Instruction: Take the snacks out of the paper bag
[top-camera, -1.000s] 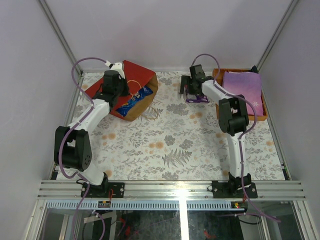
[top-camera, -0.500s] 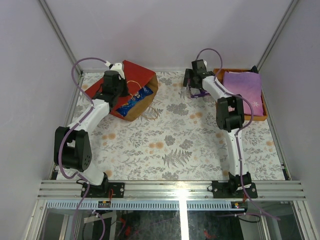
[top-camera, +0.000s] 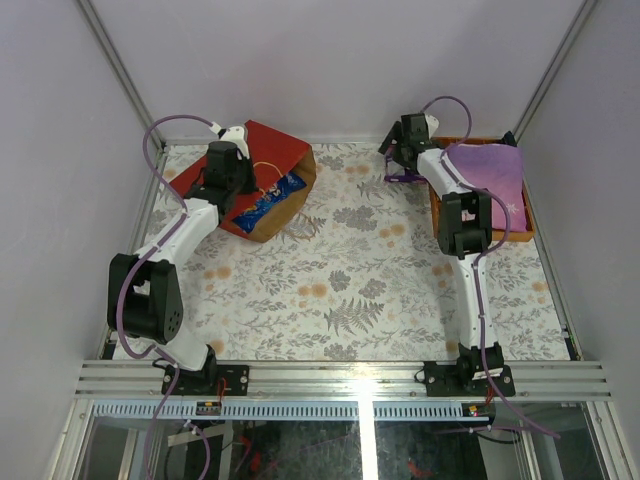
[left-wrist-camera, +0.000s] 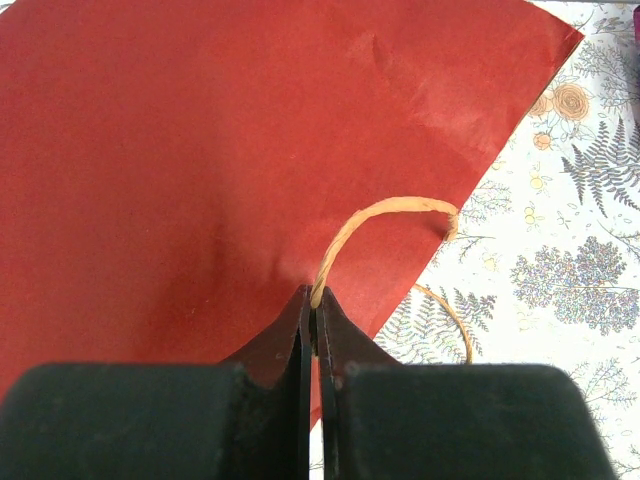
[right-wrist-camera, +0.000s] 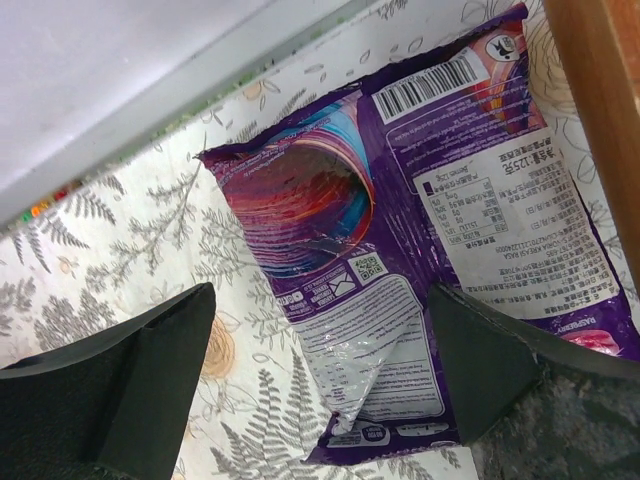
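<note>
The red paper bag (top-camera: 262, 150) lies on its side at the far left, its brown mouth turned toward the middle of the table. A blue snack bag (top-camera: 268, 198) shows in that mouth. My left gripper (top-camera: 232, 185) is over the bag, shut on its tan cord handle (left-wrist-camera: 385, 210) where the cord meets the red paper (left-wrist-camera: 200, 140). At the far right a purple snack packet (right-wrist-camera: 400, 250) lies flat on the table, back side up. My right gripper (right-wrist-camera: 320, 370) hovers open over it, one finger off its left side and the other above it, neither touching it. From above, the right gripper (top-camera: 398, 165) hangs over the purple packet (top-camera: 404, 179).
An orange tray (top-camera: 436, 200) stands at the far right with a flat lilac item (top-camera: 487, 172) in it; the tray's edge (right-wrist-camera: 600, 100) runs right beside the purple packet. The back wall is close behind both grippers. A floral cloth (top-camera: 340, 290) covers the table.
My right arm has swung back and to the right, toward the tray, jaws open throughout. The left arm and the paper bag have not moved.
</note>
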